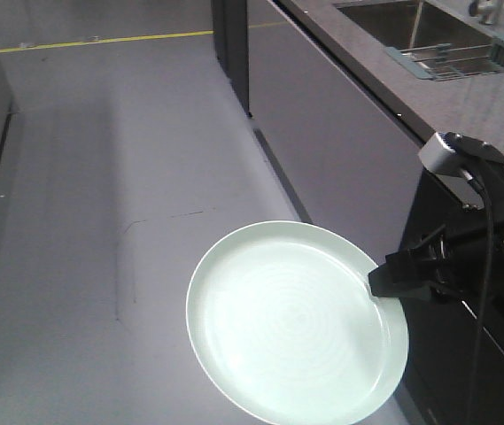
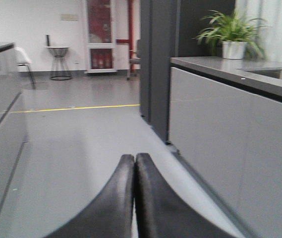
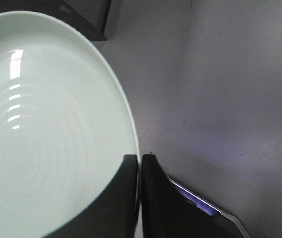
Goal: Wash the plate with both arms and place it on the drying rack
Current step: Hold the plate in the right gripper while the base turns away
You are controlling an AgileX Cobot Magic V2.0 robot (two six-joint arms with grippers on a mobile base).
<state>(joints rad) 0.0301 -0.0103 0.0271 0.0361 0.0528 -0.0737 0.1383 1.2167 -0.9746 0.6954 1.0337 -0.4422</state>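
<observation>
- Above the grey floor point(image 1: 101, 221), beside the cabinet fronts point(image 1: 340, 133): mint-green plate point(image 1: 296, 323), held tilted in mid-air.
- Clamped on its right rim, edge pinched between the jaws: right gripper point(image 1: 384, 282).
- Pressed finger against finger, holding nothing: left gripper point(image 2: 135, 158).

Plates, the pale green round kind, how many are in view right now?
1. The round pale mint-green plate is clamped at its rim by the black right gripper, over the grey floor beside the cabinets. Others could be hidden in the sink, which is only partly seen.
</observation>
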